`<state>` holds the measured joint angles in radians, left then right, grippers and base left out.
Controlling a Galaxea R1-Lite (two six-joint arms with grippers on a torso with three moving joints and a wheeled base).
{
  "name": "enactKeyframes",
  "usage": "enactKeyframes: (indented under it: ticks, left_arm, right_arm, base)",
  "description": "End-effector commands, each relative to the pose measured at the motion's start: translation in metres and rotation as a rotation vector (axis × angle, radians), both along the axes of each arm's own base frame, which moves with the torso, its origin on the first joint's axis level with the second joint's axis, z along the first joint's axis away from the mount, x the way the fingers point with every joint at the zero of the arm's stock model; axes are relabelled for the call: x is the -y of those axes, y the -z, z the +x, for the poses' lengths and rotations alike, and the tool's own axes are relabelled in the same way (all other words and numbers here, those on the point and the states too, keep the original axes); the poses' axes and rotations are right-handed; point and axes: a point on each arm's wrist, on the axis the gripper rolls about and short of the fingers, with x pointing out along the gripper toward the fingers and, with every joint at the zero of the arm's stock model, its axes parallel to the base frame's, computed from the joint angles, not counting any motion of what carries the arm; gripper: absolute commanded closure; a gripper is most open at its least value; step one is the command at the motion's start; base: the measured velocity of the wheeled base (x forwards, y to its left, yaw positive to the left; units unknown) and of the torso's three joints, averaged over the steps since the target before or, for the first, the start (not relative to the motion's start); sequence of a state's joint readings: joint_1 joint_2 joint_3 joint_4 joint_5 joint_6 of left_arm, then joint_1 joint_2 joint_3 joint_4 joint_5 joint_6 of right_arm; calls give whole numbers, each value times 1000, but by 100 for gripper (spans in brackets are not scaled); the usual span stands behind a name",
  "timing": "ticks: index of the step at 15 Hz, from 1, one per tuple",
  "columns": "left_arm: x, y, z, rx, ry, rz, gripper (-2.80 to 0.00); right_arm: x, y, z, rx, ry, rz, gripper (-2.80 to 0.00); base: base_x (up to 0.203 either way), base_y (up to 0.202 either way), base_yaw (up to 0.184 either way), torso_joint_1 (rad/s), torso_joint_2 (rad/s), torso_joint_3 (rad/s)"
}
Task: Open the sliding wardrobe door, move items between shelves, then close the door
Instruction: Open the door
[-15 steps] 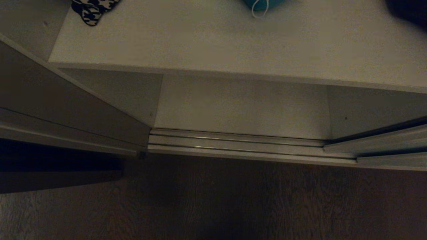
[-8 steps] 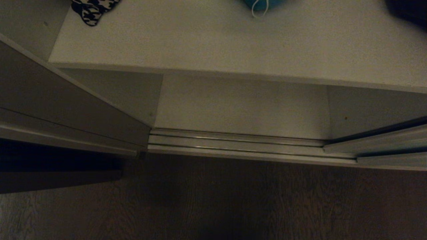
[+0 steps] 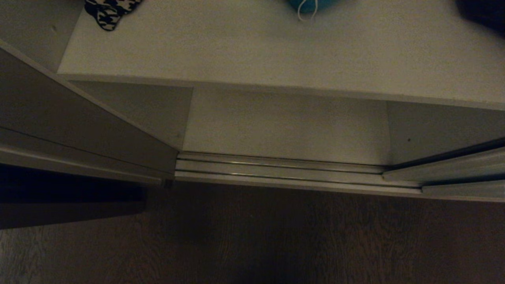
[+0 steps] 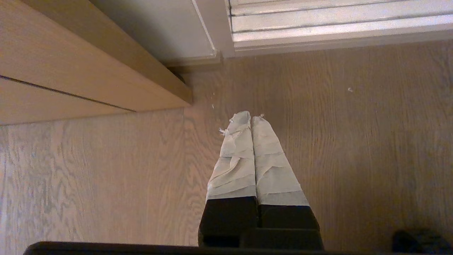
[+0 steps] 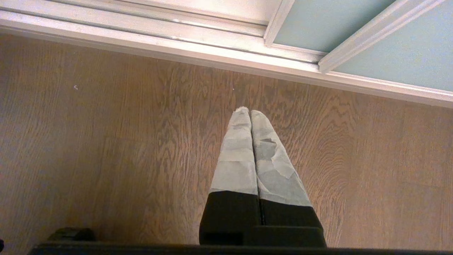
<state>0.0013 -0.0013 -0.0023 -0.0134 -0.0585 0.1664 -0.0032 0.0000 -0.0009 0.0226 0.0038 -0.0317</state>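
The wardrobe stands open in the head view. The upper shelf [image 3: 276, 51] is an off-white board, and the lower shelf [image 3: 284, 126] sits a step below it. A teal plush toy [image 3: 311, 4] with a white loop lies at the upper shelf's far edge, mostly cut off. The sliding wardrobe door [image 5: 407, 49] is pushed to the right, and its frame edge [image 3: 446, 169] shows on the track. My left gripper [image 4: 250, 117] is shut and empty above the wooden floor. My right gripper [image 5: 250, 111] is likewise shut and empty. Neither shows in the head view.
A houndstooth bag [image 3: 108, 12] lies at the upper shelf's far left and a black bag [image 3: 481, 12] at its far right. The ribbed floor track [image 3: 284, 169] runs along the wardrobe's front. Brown wooden panelling [image 4: 70, 71] stands to the left over the wood floor [image 3: 276, 236].
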Motion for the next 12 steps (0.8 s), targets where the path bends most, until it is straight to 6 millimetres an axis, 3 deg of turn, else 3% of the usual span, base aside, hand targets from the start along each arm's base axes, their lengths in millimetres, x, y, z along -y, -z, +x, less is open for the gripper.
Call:
enactKeyframes:
  ticks: [1, 12]
  left_arm:
    - [0, 1, 0, -6, 0, 1, 0]
    - [0, 1, 0, -13, -6, -48, 0]
  right_arm:
    - [0, 0, 0, 2, -1, -1, 0]
    - [0, 0, 0, 2, -1, -1, 0]
  base:
    - [0, 0, 0, 0, 0, 0]
    - [0, 0, 0, 0, 0, 0]
